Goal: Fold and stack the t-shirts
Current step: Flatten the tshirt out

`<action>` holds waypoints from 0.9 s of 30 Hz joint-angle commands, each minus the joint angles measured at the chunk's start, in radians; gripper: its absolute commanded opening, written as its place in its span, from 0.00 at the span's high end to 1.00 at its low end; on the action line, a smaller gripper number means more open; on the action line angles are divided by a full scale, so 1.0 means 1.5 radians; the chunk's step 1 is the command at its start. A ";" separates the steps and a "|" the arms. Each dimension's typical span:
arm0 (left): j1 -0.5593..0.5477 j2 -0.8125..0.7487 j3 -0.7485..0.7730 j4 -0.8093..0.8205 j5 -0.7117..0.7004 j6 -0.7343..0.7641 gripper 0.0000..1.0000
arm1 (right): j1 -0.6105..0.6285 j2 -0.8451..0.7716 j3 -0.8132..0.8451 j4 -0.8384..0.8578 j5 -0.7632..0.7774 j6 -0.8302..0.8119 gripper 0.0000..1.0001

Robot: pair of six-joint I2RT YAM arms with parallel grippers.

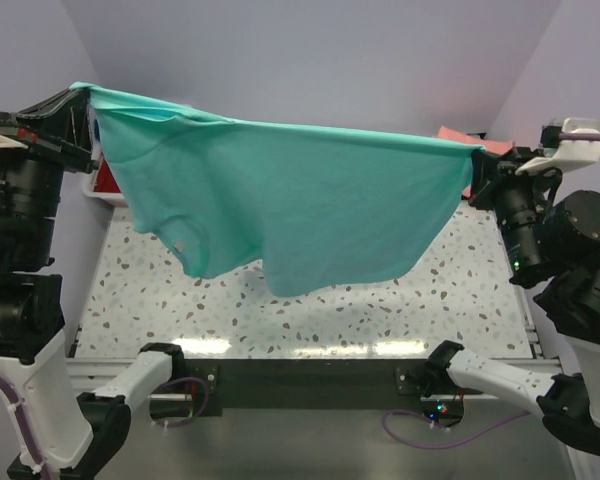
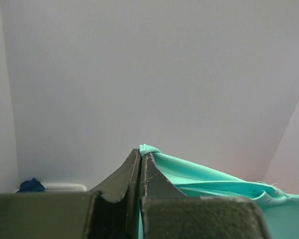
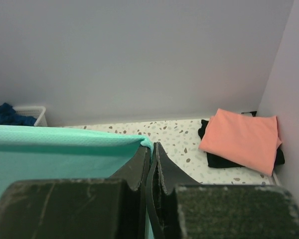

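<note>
A turquoise-teal t-shirt (image 1: 300,210) hangs spread wide above the table, stretched taut between both arms. My left gripper (image 1: 80,95) is shut on its upper left corner, and the cloth (image 2: 199,174) pokes out at the fingertips (image 2: 140,152). My right gripper (image 1: 478,155) is shut on the upper right corner, with teal fabric (image 3: 65,144) running left from the fingertips (image 3: 152,147). A folded salmon-pink t-shirt (image 3: 241,139) lies on a folded black one (image 3: 219,160) at the back right of the table. A navy blue shirt (image 3: 7,115) sits in the tub.
A white plastic tub (image 3: 32,113) stands at the back left of the speckled table (image 1: 310,310), with something red (image 1: 108,180) showing in it. Walls close in behind and on both sides.
</note>
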 commanded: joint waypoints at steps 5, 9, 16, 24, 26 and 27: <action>0.003 0.100 -0.083 0.082 -0.074 -0.002 1.00 | -0.004 0.044 -0.147 0.119 0.143 -0.028 1.00; 0.003 0.165 -0.067 0.096 -0.085 -0.001 1.00 | -0.005 0.093 -0.150 0.175 0.173 -0.077 1.00; 0.003 0.233 0.053 0.090 -0.116 0.002 1.00 | -0.009 0.123 -0.128 0.235 0.171 -0.111 1.00; 0.003 0.218 0.090 0.080 -0.111 0.008 1.00 | -0.010 0.085 -0.115 0.229 0.144 -0.113 1.00; 0.003 0.203 0.085 0.079 -0.104 0.007 1.00 | -0.009 0.071 -0.107 0.221 0.129 -0.113 1.00; 0.003 0.198 0.078 0.079 -0.103 0.005 1.00 | -0.009 0.067 -0.105 0.218 0.125 -0.114 1.00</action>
